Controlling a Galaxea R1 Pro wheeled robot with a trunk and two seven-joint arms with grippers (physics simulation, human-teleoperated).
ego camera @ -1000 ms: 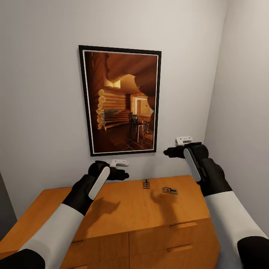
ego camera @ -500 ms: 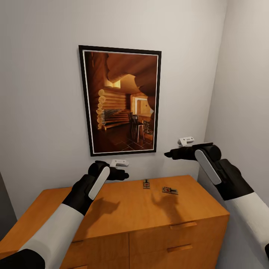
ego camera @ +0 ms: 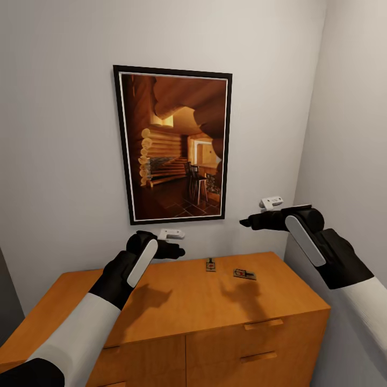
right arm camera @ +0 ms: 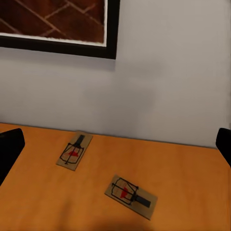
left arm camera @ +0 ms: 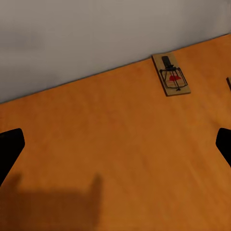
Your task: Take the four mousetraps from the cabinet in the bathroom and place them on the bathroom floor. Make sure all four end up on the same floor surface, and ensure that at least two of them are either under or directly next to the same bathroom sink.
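right gripper [ego camera: 250, 221] has drifted outward and a little up since a second ago; left gripper [ego camera: 174, 250] unchanged. two mousetraps [ego camera: 210, 264] [ego camera: 244, 274] lie on the cabinet [ego camera: 177, 301] top near the wall, untouched; the other two already taken off it. both grippers' fingers spread wide, holding nothing.

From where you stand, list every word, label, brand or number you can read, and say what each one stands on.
None: no text can be read in these pictures.
The two mousetraps on the cabinet carry a red mark and dark metal parts, but no lettering can be made out.
The framed picture on the wall shows a log-cabin room, with no caption or writing.
The left gripper and right gripper bear no readable marking.
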